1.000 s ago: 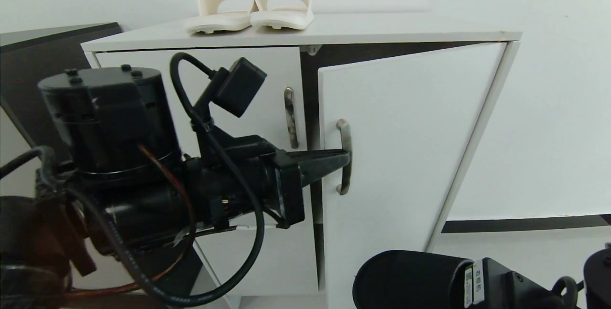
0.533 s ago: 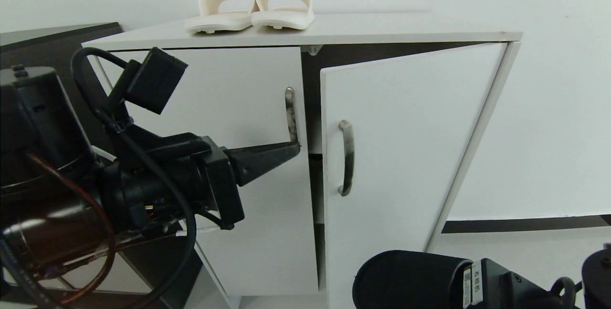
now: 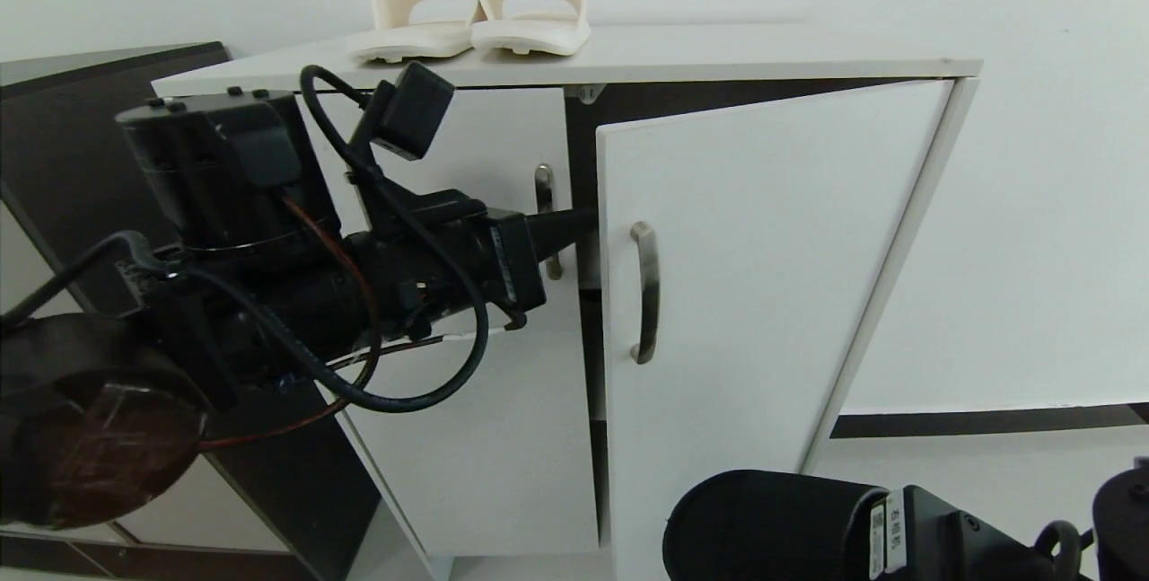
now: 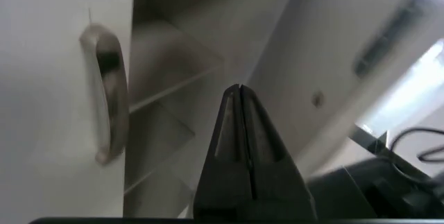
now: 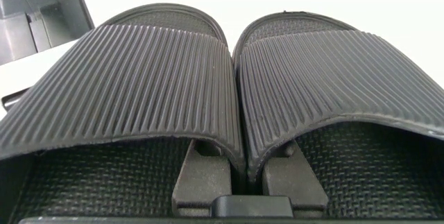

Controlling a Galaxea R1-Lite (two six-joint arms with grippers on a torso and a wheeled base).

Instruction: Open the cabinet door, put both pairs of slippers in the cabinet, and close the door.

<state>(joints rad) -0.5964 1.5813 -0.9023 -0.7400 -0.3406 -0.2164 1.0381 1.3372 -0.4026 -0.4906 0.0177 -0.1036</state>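
A white cabinet (image 3: 574,69) has its right door (image 3: 763,294) ajar and its left door (image 3: 485,437) closed. A pair of cream slippers (image 3: 476,13) lies on the cabinet top. My left gripper (image 3: 579,222) is shut, and its tip sits in the dark gap between the doors, just behind the right door's edge. In the left wrist view the shut left gripper (image 4: 241,96) points at the inner shelves (image 4: 173,85), beside the left door's handle (image 4: 105,92). My right gripper (image 5: 243,177) is shut on a pair of dark ribbed slippers (image 5: 173,78), clamping their adjoining inner sides.
The right door's metal handle (image 3: 644,292) is free. A dark panel (image 3: 54,141) stands left of the cabinet. A white wall (image 3: 1032,249) with a dark skirting strip (image 3: 987,420) lies to the right. My right arm (image 3: 790,527) is low at the front right.
My left gripper came off the right door's handle, swung left, then rose and moved right into the gap between the doors. The right door is still ajar.
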